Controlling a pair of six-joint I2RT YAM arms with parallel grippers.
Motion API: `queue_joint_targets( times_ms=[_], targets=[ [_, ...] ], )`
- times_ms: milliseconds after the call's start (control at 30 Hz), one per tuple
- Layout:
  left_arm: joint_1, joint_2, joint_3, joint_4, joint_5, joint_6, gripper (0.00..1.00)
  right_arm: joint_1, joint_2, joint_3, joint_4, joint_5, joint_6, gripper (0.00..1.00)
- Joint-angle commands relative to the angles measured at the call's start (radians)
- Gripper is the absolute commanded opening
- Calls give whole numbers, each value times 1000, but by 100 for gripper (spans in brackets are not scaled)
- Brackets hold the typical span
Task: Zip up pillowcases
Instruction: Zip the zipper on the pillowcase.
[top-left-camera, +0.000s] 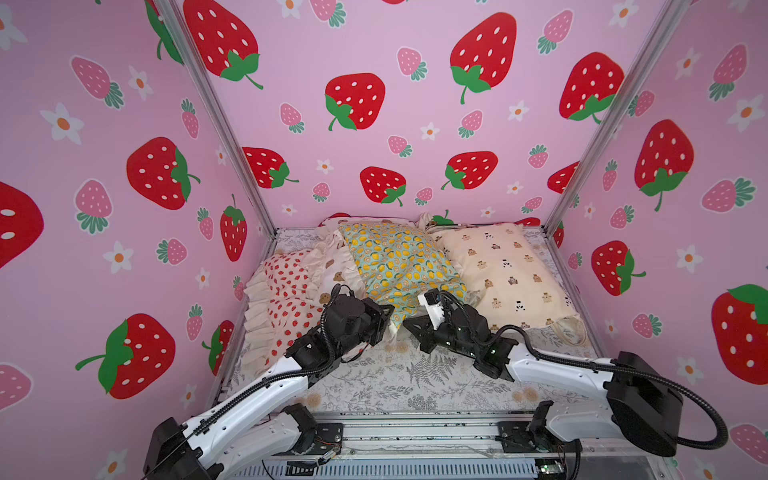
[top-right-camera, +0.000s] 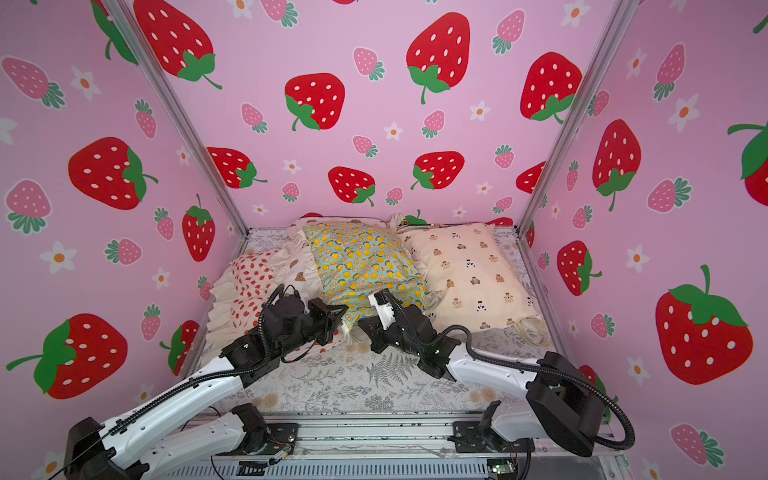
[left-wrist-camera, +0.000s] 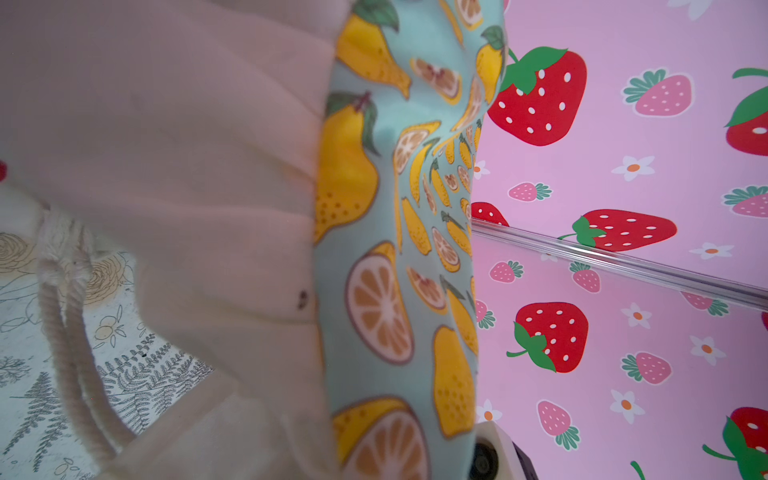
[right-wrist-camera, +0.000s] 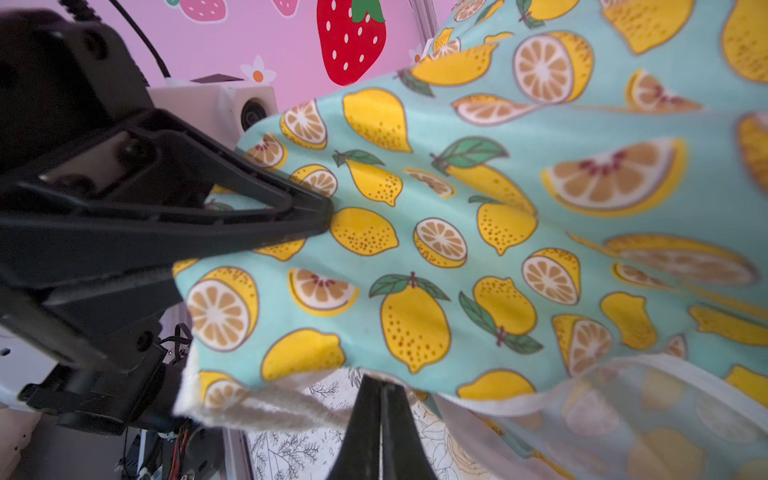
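The mint lemon pillowcase (top-left-camera: 395, 257) (top-right-camera: 361, 262) lies mid-back, its near corner lifted between both arms. My left gripper (top-left-camera: 388, 321) (right-wrist-camera: 326, 216) is shut, pinching that corner from the left. My right gripper (top-left-camera: 409, 325) (right-wrist-camera: 380, 384) is shut at the case's lower hem, its tips tucked under the fabric edge. The zipper is hidden. In the left wrist view lemon cloth (left-wrist-camera: 374, 249) and cream ruffle (left-wrist-camera: 187, 166) show. The strawberry pillowcase (top-left-camera: 286, 282), the bear-head pillowcase (top-left-camera: 332, 266) and the small-bear pillowcase (top-left-camera: 507, 270) lie around it.
A grey fern-print sheet (top-left-camera: 415, 374) covers the floor. Pink strawberry walls close in three sides, with aluminium posts (top-left-camera: 582, 183) in the back corners. A cream rope cord (right-wrist-camera: 266, 409) hangs from the lemon case's corner. A metal rail (top-left-camera: 415, 432) runs along the front.
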Motion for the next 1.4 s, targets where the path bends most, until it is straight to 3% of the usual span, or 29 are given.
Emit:
queue_joint_targets(
  times_ms=[0, 200, 733, 1367],
  targets=[
    [1, -20, -6, 6, -11, -17, 0, -5, -9, 18, 13, 17, 4, 3],
    [2, -27, -5, 1, -11, -16, 0, -5, -13, 39, -38, 15, 18, 0],
    [65, -138, 2, -76, -9, 17, 0, -9, -59, 161, -423, 64, 170, 0],
    [332, -242, 70, -158, 121, 70, 0, -63, -40, 234, -709, 5, 237, 0]
  ],
)
